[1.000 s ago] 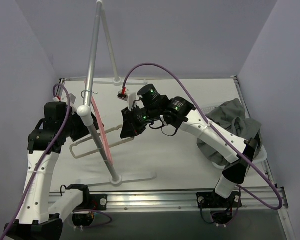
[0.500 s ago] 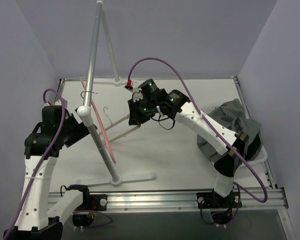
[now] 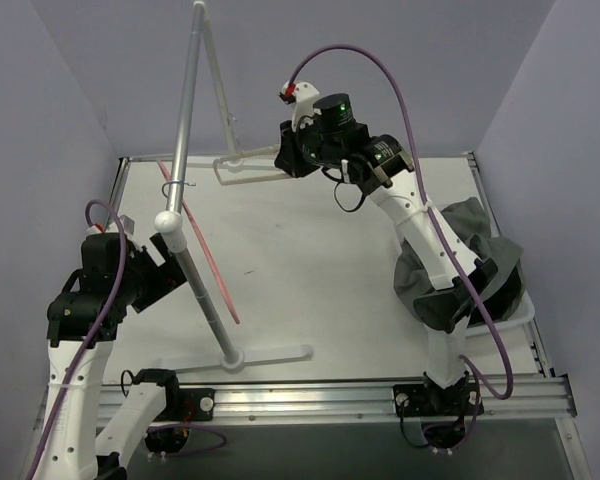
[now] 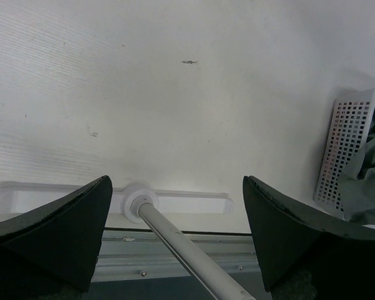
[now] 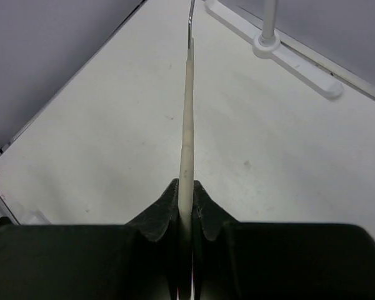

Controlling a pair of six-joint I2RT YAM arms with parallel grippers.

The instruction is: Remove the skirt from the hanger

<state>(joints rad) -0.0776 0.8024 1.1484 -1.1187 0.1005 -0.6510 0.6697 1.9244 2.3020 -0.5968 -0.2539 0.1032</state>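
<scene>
**Skirt and hanger, held apart.** The grey-green skirt (image 3: 458,262) lies bunched in a white perforated basket (image 3: 525,306) at the table's (image 3: 310,270) right edge, well to the right of the garment rack (image 3: 185,120) and off the hanger. The cream hanger (image 3: 245,171) is bare. It is held in the air just right of the rack's rear leg, above the table's far edge.

The right gripper (image 3: 285,160) has its jaws pinched tight on one end of the hanger. In the right wrist view the hanger (image 5: 186,137) runs edge-on away from the fingers.

The left gripper (image 3: 165,262) hangs beside the rack's near upright, to its left, jaws spread wide and gripping nothing. Its wrist view looks down on the rack's front foot (image 4: 169,203).

A red hanger (image 3: 205,260) hooks over the rack's rail.
</scene>
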